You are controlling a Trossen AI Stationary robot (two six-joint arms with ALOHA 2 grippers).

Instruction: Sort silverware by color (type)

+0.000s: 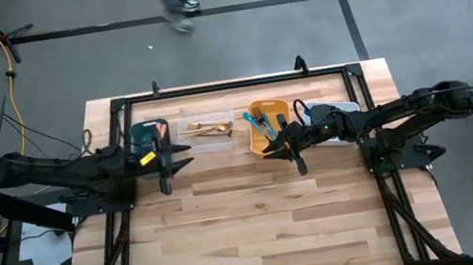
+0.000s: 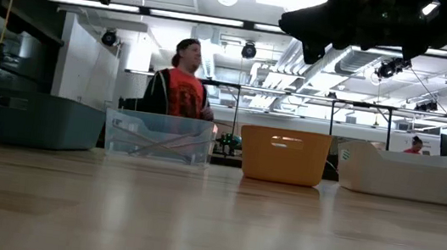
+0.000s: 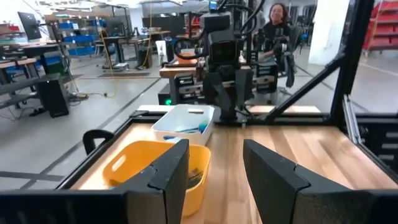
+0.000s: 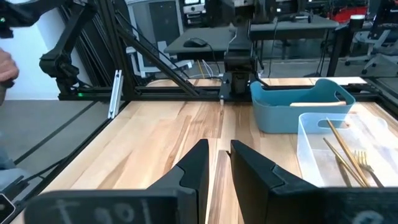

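Observation:
Four bins stand in a row along the table's far edge. The clear bin [image 1: 207, 129] holds gold forks [image 4: 348, 158]. The orange bin [image 1: 270, 125] holds teal-blue silverware [image 1: 258, 125]. Something blue [image 3: 186, 129] lies in the white bin [image 3: 185, 121]. Something lies inside the teal bin [image 1: 149, 137] too. My left gripper [image 1: 185, 156] hangs level above the table, just near of the teal and clear bins, open and empty [image 3: 214, 168]. My right gripper [image 1: 270, 149] hangs by the orange bin's near side, its fingers a narrow gap apart with nothing between [image 4: 219, 155].
A black frame [image 1: 229, 86] runs along the table's far edge and sides. The wooden tabletop [image 1: 250, 216] stretches from the bins to the near edge. A person [image 2: 182, 81] stands beyond the far edge, and another [image 1: 177, 9] walks on the floor behind.

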